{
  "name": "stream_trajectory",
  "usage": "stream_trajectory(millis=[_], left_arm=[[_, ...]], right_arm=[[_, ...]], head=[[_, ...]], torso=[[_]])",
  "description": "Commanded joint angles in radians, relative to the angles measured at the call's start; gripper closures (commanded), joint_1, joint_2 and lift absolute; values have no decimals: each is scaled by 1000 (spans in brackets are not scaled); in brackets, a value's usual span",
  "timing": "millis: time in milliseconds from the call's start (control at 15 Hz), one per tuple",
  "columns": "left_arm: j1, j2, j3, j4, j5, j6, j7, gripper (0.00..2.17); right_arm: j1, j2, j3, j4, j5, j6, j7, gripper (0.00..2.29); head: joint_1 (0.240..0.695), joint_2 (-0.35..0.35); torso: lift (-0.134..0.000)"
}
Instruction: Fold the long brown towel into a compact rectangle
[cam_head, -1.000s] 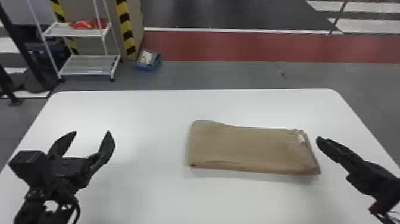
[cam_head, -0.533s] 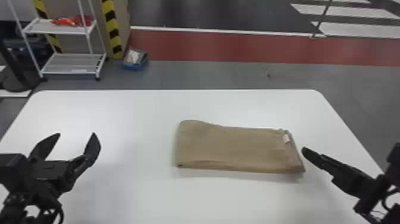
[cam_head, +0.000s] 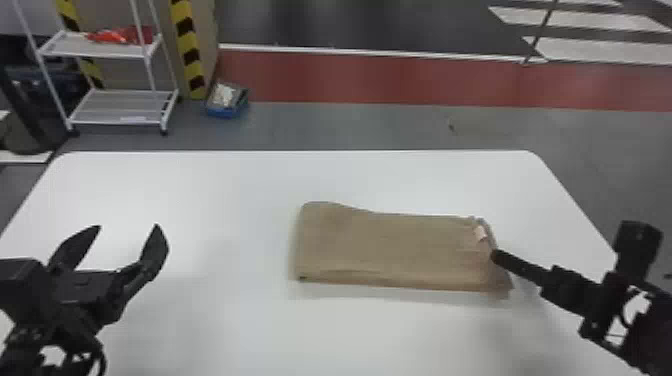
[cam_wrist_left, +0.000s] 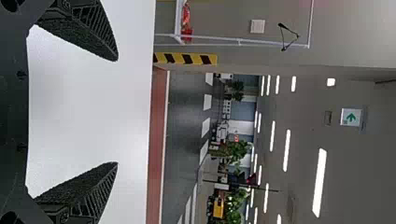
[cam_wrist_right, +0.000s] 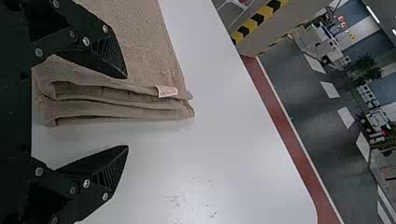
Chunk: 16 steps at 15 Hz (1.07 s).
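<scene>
On the left of my head view, a white wire rack (cam_head: 120, 107) stands on the grey floor (cam_head: 350, 127) beyond the table, red things (cam_head: 120, 35) on its upper shelf. Just beside it I see a pillar (cam_head: 200, 45) with yellow-and-black striping, then a blue bin (cam_head: 227, 111). A red floor band (cam_head: 375, 77) runs off to the right, with white stripes (cam_head: 600, 22) past it.

The white table (cam_head: 200, 185) is smooth, its far corners rounded. Over its left part my left gripper (cam_head: 126, 227) hangs with fingers spread wide, nothing between them. The brown towel (cam_head: 395, 247) lies right of the table's middle, folded into a flat oblong. Its long axis runs left to right, slanting slightly toward me at the right. The smooth, rounded fold points left; the layered end with the pale label (cam_head: 480, 233) points right. At that end is my right gripper (cam_head: 505, 260), fingers well apart and gripping nothing, the layers partly between them.
</scene>
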Motion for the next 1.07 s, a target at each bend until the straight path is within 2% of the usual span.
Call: stream_trajectory(millis=[0,200,333,467,733,1000], left_arm=[[-2,1,1,3,1,0,0,83],[-5,3,0,11,1,0,-2,83],[-7,3,0,14,1,-3,-2,83],[-7,3,0,14,1,-3,-2,83],[-3,4,1,15,3,-6,-2,83],[-2,4,3,14,3,-9,-3,83]], right_arm=[[-13,-9,12,2,26,41,7,694],[-32,-25,12,0,43,136,14,1028],[-39,-29,12,0,43,154,16,1332],[-44,-29,14,0,41,157,19,1487],[-44,-23,6,-4,17,145,37,1595],[-19,-11,-37,-35,-101,50,50,1595]], head=[[695,-90],[695,-87],[695,-87],[695,-87],[695,-82],[695,-72]], torso=[[-125],[-125],[-125],[-125],[-125],[-125]])
